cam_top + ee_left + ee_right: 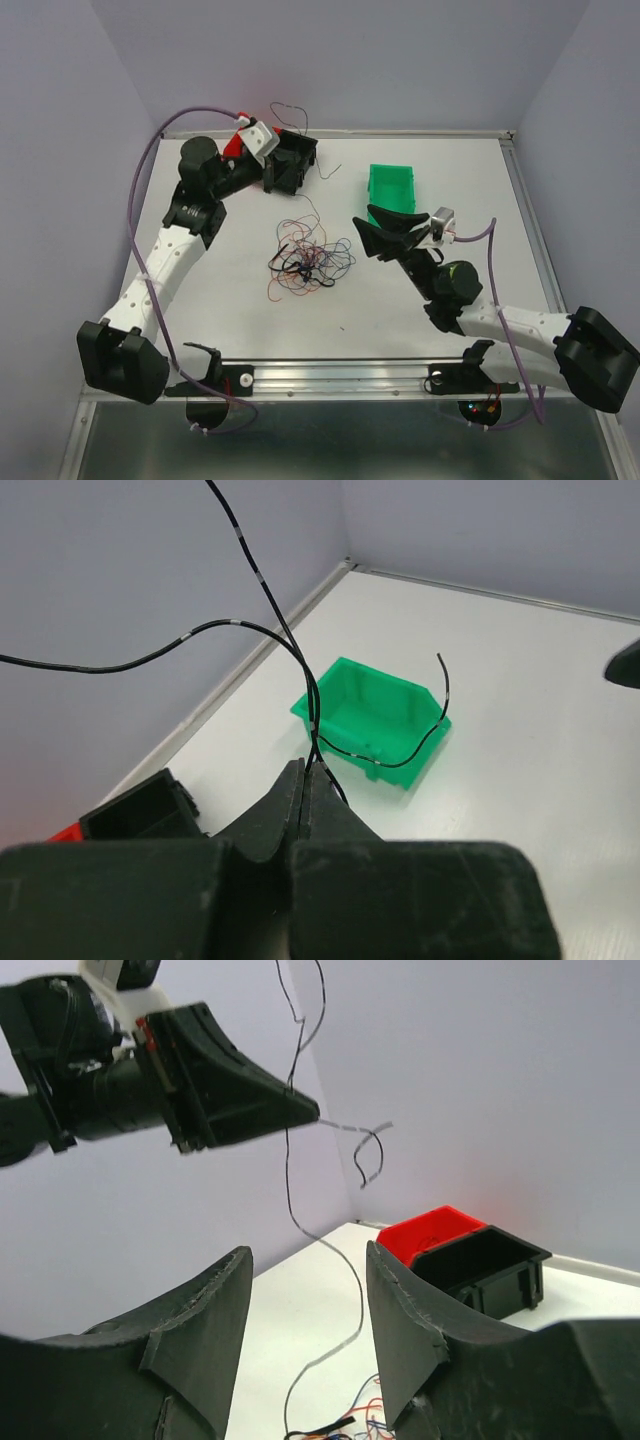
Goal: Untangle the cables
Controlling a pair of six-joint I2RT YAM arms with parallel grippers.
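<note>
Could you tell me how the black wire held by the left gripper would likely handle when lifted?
Probably floppy yet slightly springy: the black wire arcs in loose curves from the shut left gripper. Likely very light, being so thin. It may drag neighbours, as its lower end seems to reach the tangle.

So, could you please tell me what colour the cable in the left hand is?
The cable is black with small pale bands, clearest in the left wrist view.
</note>
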